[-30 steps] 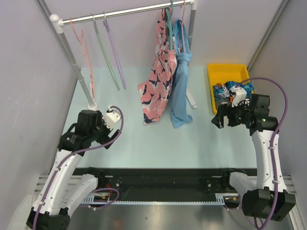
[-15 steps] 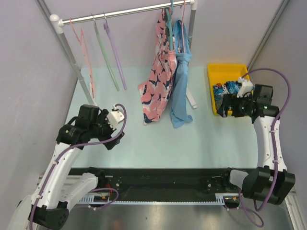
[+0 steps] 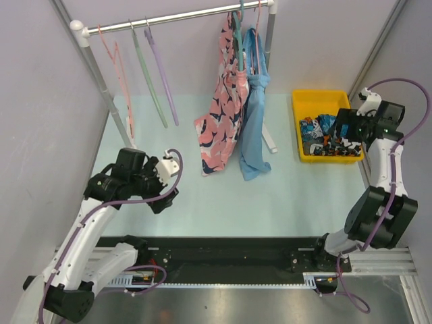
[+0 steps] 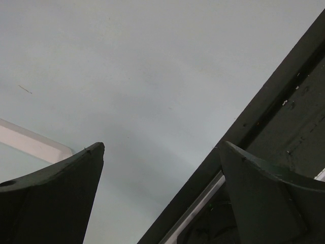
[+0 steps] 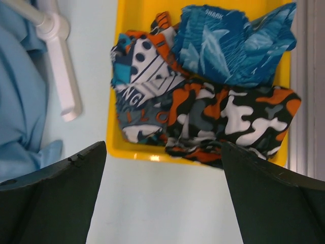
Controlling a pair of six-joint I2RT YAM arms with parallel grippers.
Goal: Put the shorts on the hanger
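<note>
Pink and thin, the wire hanger is hanging from the silver rail at the far left. Below it, the left gripper is hovering over the pale table, fingers spread wide and gripping nothing. Rightward, the blue-and-teal leaf-print shorts are lying crumpled in the yellow tray, touching orange camouflage fabric. The right gripper is hanging above, equally wide and empty.

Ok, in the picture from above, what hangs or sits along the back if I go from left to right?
pink hanger → green hanger → purple hanger → pink patterned garment → light-blue garment → yellow tub
</note>
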